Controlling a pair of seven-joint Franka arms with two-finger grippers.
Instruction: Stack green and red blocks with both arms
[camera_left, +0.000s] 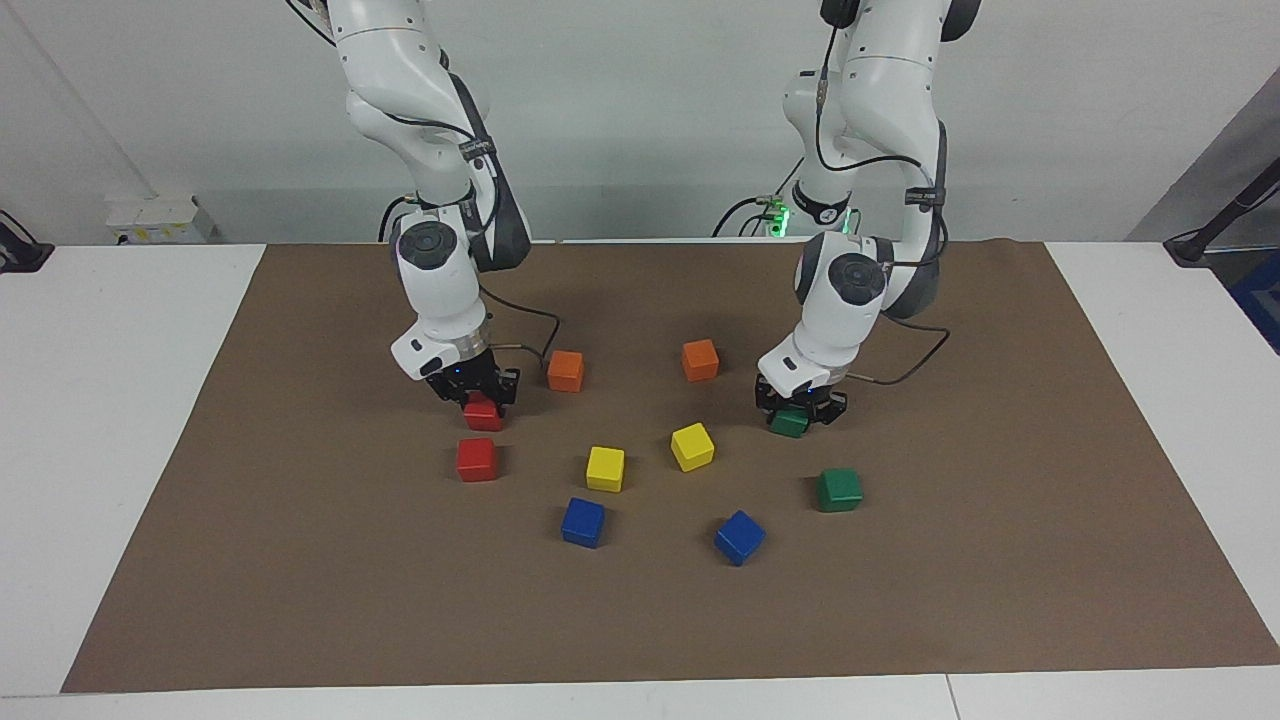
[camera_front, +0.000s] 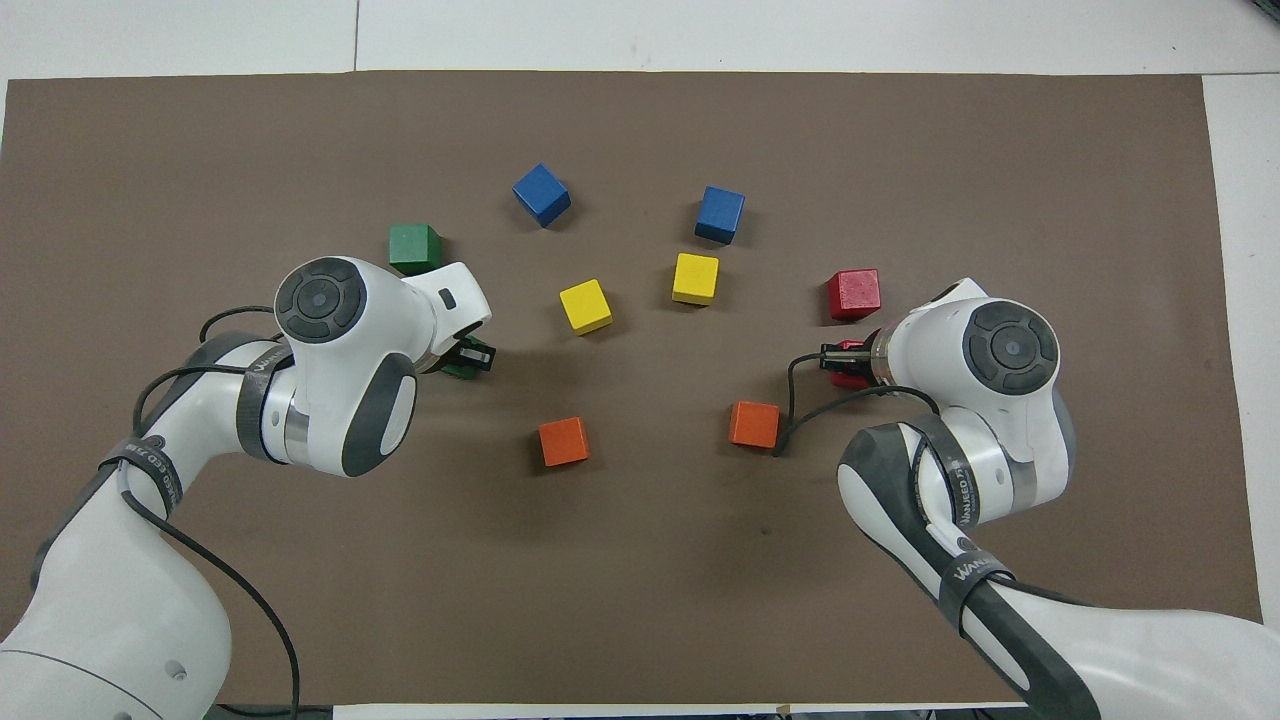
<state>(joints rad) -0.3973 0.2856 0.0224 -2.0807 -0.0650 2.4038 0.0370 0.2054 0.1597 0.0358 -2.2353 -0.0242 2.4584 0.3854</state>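
On the counter (camera_left: 150, 400), the right end effector (camera_left: 478, 392) – mid-left of the facing frame – pinched a red block (camera_left: 483, 413) above the second red block (camera_left: 476, 459). The left end effector (camera_left: 799, 405) – mid-right – gripped a green block (camera_left: 789, 423); the other green block (camera_left: 838, 489) sat lower right.

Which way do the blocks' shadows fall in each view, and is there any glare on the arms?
Facing view: the free red block and free green block cast short, soft shadows on the brown mat, so the lighting is diffuse. Overhead view: shadows are just as faint; the left arm shows only mild sheen on its white shell, no harsh glare.
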